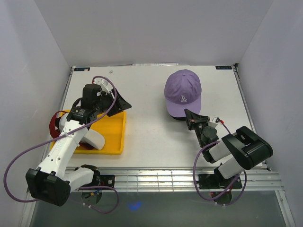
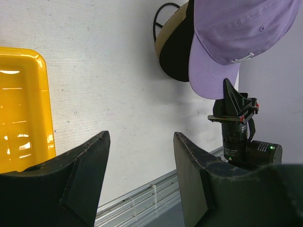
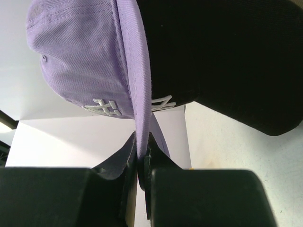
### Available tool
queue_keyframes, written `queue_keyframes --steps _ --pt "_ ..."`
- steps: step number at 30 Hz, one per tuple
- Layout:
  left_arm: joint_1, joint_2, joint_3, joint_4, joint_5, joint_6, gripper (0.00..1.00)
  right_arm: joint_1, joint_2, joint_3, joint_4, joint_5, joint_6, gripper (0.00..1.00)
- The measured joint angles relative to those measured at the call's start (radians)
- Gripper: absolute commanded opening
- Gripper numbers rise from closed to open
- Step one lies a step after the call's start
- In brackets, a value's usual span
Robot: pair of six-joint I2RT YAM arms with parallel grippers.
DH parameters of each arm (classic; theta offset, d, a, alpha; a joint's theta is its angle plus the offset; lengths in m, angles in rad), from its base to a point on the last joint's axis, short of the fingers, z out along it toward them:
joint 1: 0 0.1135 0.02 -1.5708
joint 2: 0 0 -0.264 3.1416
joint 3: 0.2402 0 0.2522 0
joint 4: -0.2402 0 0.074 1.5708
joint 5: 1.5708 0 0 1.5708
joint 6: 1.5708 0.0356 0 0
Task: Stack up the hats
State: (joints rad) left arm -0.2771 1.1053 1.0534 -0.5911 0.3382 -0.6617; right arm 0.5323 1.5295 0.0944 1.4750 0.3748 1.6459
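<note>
A purple cap (image 1: 182,91) with a white logo lies on top of a black hat (image 3: 222,56) at the table's back right. A tan hat's edge (image 2: 165,37) shows under the black one. My right gripper (image 1: 190,116) is shut on the purple cap's brim (image 3: 140,109), which is pinched between its fingers (image 3: 129,150). My left gripper (image 1: 124,103) hangs open and holds nothing over the far right corner of the yellow tray (image 1: 116,137); in its wrist view the gripper (image 2: 141,142) frames bare table. A red hat (image 1: 54,126) peeks out left of the left arm, mostly hidden.
A black wire stand (image 2: 158,19) curls out from behind the stacked hats. A white rounded shape (image 1: 95,140) lies in the tray beneath the left arm. White walls enclose the table on three sides, and a slotted metal rail (image 1: 156,178) runs along the near edge.
</note>
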Motion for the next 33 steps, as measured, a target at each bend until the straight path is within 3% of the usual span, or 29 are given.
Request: queue_keyframes --steps 3,6,8,16,33 --pt "0.000 0.000 0.000 0.000 -0.002 0.000 0.66 0.000 -0.009 0.000 -0.009 0.000 -0.002 0.08" --pt "0.000 0.000 0.000 0.000 -0.002 0.002 0.66 -0.001 -0.041 0.000 -0.050 -0.002 -0.006 0.15" --pt "0.000 0.000 0.000 0.000 -0.002 0.003 0.66 -0.002 -0.073 0.000 -0.098 -0.003 -0.010 0.25" --pt "0.000 0.000 0.000 0.000 -0.002 0.003 0.66 -0.002 -0.162 -0.001 -0.288 -0.008 -0.042 0.37" --pt "0.000 0.000 -0.018 0.000 -0.002 0.003 0.66 -0.002 -0.246 -0.008 -0.453 -0.015 -0.076 0.40"
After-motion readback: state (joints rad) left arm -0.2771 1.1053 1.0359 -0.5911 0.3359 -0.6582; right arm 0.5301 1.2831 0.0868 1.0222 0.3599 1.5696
